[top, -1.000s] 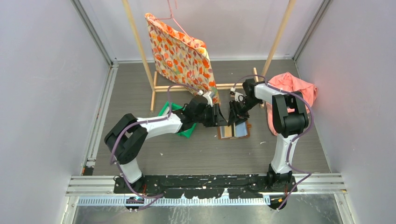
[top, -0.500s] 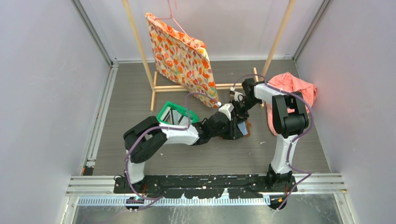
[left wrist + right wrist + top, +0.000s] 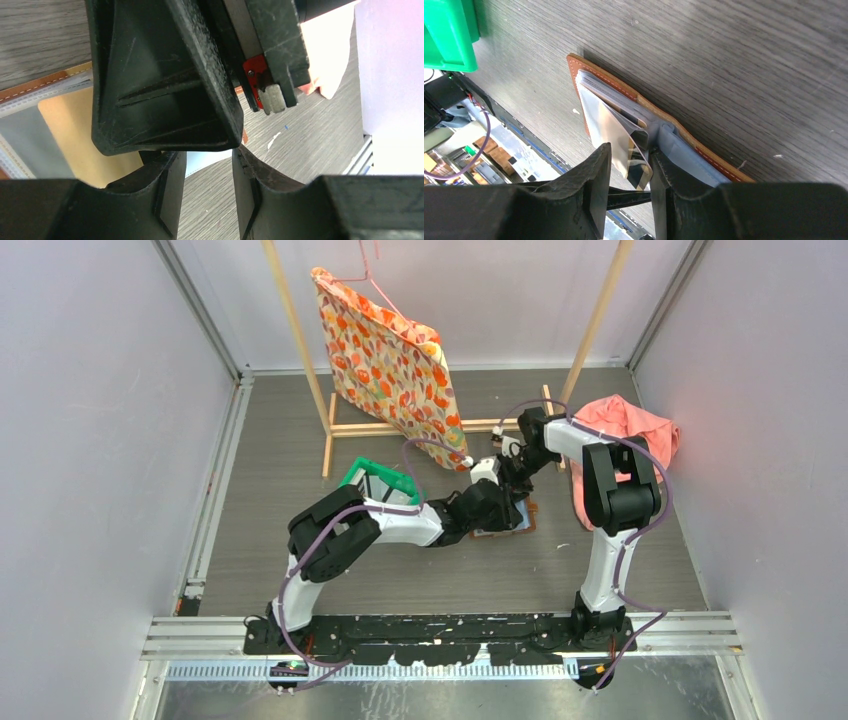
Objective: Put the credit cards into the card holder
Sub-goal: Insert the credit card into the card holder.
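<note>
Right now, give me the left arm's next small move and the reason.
Probably ease the left gripper gently toward the open card holder, keeping clear of the right gripper: it stands part open around a lifted sleeve, its finger looms right before the left fingertips, and a pale card edge shows between them.

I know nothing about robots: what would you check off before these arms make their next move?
1. The card holder lies open on the table: ok.
2. The right fingers stand apart around its clear sleeve: ok.
3. Anything held in the left fingers: no.
4. Room between the two arms' fingers: not ok, they crowd each other.
5. The green bin sits apart from the card holder: ok.
</note>
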Action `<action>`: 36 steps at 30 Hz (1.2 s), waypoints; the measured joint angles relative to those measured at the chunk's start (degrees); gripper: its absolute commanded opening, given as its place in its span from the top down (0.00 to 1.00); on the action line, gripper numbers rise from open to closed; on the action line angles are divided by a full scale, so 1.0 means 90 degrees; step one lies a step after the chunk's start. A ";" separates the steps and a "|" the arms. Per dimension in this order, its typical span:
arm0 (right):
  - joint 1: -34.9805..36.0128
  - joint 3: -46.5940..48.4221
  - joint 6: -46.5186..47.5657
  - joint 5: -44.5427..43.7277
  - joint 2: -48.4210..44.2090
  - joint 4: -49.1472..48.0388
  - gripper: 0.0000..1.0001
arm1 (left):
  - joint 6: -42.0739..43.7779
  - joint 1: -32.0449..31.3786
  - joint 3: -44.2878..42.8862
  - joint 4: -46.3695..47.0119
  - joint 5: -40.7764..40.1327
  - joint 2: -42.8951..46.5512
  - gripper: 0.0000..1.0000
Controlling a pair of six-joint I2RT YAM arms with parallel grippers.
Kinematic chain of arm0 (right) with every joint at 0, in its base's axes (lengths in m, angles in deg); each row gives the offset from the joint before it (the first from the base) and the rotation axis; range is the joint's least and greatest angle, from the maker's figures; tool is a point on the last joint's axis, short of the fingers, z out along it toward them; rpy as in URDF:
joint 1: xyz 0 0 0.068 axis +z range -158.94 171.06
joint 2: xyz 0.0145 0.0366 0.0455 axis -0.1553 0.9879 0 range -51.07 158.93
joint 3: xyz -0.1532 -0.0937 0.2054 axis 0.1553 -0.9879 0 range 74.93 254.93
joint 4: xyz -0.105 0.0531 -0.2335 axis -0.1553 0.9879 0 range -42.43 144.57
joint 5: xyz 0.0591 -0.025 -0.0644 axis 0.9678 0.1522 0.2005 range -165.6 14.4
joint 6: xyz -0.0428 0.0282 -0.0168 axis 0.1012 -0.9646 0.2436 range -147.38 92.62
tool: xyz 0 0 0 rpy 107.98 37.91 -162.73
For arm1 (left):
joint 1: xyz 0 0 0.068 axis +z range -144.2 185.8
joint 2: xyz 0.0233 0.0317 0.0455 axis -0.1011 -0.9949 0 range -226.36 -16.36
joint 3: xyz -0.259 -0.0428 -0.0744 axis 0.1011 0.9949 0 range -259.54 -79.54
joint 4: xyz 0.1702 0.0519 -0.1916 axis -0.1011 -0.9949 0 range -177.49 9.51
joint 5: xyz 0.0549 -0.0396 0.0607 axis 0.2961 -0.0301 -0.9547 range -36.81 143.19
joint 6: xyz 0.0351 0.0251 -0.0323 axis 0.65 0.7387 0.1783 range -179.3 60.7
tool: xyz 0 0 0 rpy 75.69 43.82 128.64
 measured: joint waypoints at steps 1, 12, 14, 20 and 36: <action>0.0000 0.0000 0.0000 0.0000 0.0000 -0.0005 0.61 | -0.0034 -0.0019 -0.0066 -0.0134 -0.0085 0.0000 0.59; 0.0000 0.0000 0.0063 -0.0221 -0.0219 -0.0015 0.60 | -0.0554 -0.0119 -0.0231 -0.1090 -0.0916 0.0000 0.59; -0.0002 0.0000 0.0097 -0.0284 -0.0316 -0.0010 0.59 | -0.0607 -0.0109 -0.0223 -0.1120 -0.0993 0.0002 0.59; -0.0041 -0.0005 0.0362 -0.0534 -0.0653 0.0058 0.60 | -0.0576 -0.0024 -0.0160 -0.1112 -0.0976 0.0061 0.57; -0.0639 -0.1338 0.1746 0.0449 -0.3852 -0.0957 0.99 | 0.2115 0.0177 0.0894 -0.0882 -0.0085 0.2761 0.02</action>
